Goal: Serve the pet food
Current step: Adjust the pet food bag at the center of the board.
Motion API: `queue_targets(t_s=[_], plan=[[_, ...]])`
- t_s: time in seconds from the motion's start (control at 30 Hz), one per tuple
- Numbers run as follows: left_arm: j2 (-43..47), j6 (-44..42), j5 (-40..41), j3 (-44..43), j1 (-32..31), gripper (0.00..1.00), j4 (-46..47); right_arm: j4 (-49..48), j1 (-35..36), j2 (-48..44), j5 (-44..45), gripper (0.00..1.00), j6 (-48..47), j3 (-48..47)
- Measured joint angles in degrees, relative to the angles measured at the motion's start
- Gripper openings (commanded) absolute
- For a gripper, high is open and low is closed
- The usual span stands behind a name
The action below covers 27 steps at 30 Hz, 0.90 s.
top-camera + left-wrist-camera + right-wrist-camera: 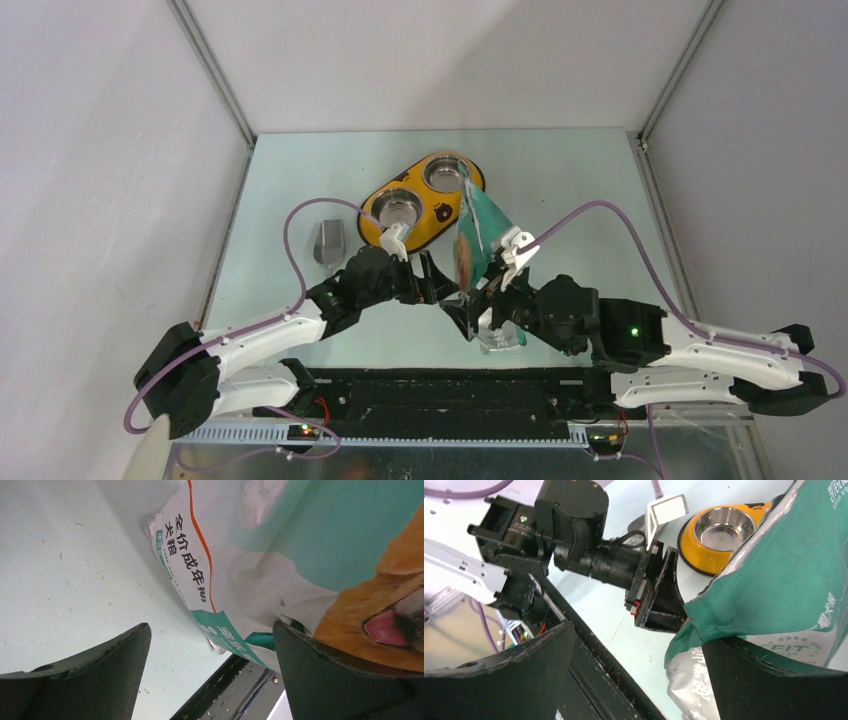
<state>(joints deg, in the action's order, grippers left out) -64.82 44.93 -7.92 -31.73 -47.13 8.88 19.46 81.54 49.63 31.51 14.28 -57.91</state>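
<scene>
Bag (pixel 482 232) on the desk (pixel 560 180), teal and white.
Left pincer (pixel 210 630) and right pincer (pixel 638 635) are both wide apart, flanking it closely.

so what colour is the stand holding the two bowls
The stand is orange-yellow; the top external view shows it best.

The pet food (pixel 101 575) shows only as a few tiny brown specks, loose and well apart from one another. They are strewn on the pale green tabletop (pixel 45 610) beside the lower corner of the teal-and-white bag (pixel 260 580), not far from the tabletop's near edge. They are too small to make out their shape. Any larger mass of kibble is hidden in every view
</scene>
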Motion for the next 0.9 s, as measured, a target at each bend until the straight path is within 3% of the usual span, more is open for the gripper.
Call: queue_targets(t_s=[0.23,0.53,0.77,0.9], plan=[[0.0,-0.04,-0.28,0.0,0.0,0.99,0.02,12.87,0.0,-0.33,-2.56,0.99,0.68,-8.2],[0.0,-1.03,-1.44,-1.25,0.0,0.99,-0.2,20.74,0.0,-1.11,-2.56,0.99,1.53,-17.14],[1.11,-2.47,-3.19,-4.24,0.0,0.99,-0.59,24.17,-0.22,-2.08,3.26,0.99,2.86,-21.29],[1.62,-3.58,-4.26,-7.39,0.0,0.99,-1.27,25.27,-3.78,-1.68,7.76,0.98,3.74,-23.43]])
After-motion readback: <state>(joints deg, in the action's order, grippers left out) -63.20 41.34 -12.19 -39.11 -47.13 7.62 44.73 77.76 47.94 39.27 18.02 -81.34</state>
